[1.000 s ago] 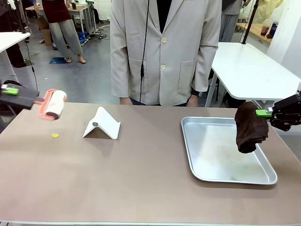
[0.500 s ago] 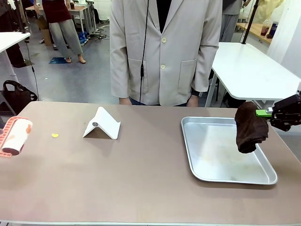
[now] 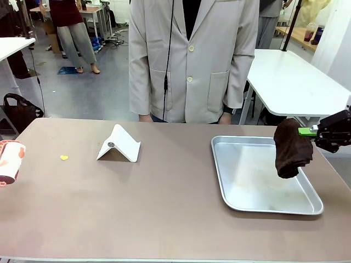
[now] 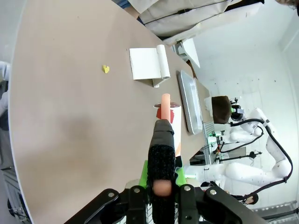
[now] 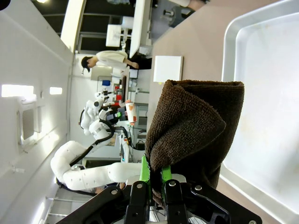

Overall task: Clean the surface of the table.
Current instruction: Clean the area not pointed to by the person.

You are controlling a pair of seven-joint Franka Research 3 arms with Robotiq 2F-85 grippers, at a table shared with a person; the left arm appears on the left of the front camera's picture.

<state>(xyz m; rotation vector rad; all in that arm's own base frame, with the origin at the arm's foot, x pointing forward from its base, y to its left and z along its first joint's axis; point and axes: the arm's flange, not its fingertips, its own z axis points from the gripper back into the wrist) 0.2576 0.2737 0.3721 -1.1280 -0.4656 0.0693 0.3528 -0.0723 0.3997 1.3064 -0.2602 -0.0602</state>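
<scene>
Left hand (image 4: 162, 186) clamped on lint roller (image 3: 10, 161) handle at worktop (image 3: 164, 203) edge; right hand (image 3: 313, 131) clamped on brown cloth (image 3: 290, 149) above tray (image 3: 219, 174)

Tray (image 3: 248, 176), white stand (image 3: 119, 143), perhaps yellow crumb (image 3: 64, 158)

Colours logged:
Taupe tabletop (image 3: 164, 213); dark-brown cloth (image 3: 292, 149); silver tray (image 3: 247, 183); white roller (image 3: 10, 160), orange blotches; yellow scrap (image 3: 64, 158); white stand (image 3: 120, 143).
</scene>
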